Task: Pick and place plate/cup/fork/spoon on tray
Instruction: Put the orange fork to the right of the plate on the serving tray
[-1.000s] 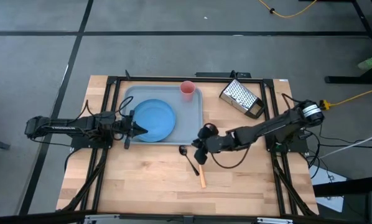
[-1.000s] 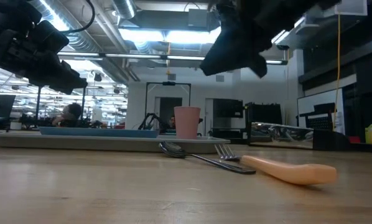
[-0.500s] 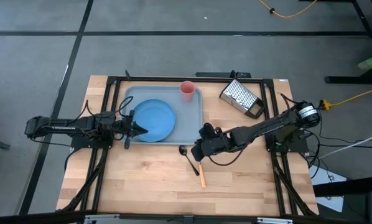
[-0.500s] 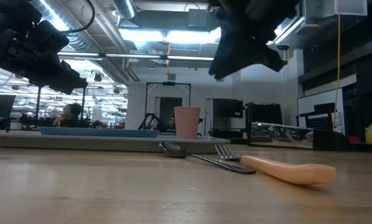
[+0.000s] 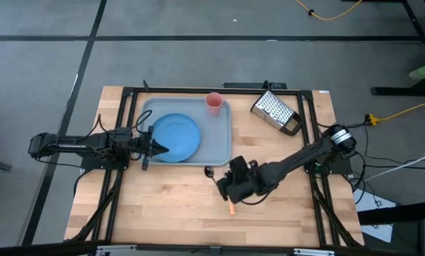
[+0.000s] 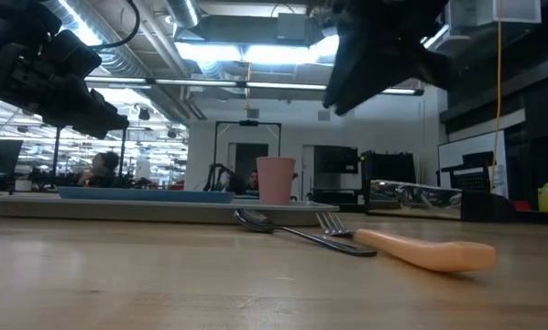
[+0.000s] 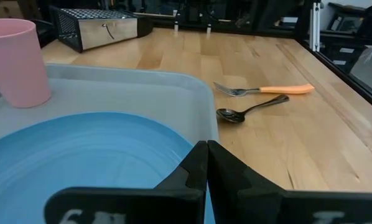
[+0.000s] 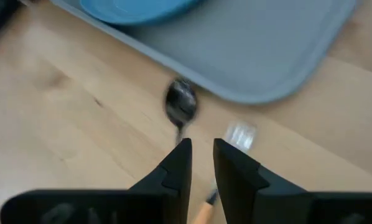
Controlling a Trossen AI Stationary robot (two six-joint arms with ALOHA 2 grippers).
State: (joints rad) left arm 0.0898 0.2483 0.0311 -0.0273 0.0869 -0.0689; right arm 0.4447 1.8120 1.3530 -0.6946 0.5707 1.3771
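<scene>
The blue plate lies flat in the grey-blue tray, and the pink cup stands upright at the tray's far right corner. The dark spoon and the orange-handled fork lie side by side on the wood, just off the tray's near right corner. My right gripper hovers well above them, fingers narrowly open and empty; its wrist view shows the spoon's bowl and the fork's tines beyond the fingertips. My left gripper is shut and hovers over the plate's near edge.
A metal box grater lies on the table to the right of the tray. Bare wood stretches along the table's near side. Black frame rails run along the table's left and right sides.
My right gripper has moved toward the table's near edge and slightly right, from beside the tray's near right corner to above the fork and spoon. The fork and spoon have stayed where they were.
</scene>
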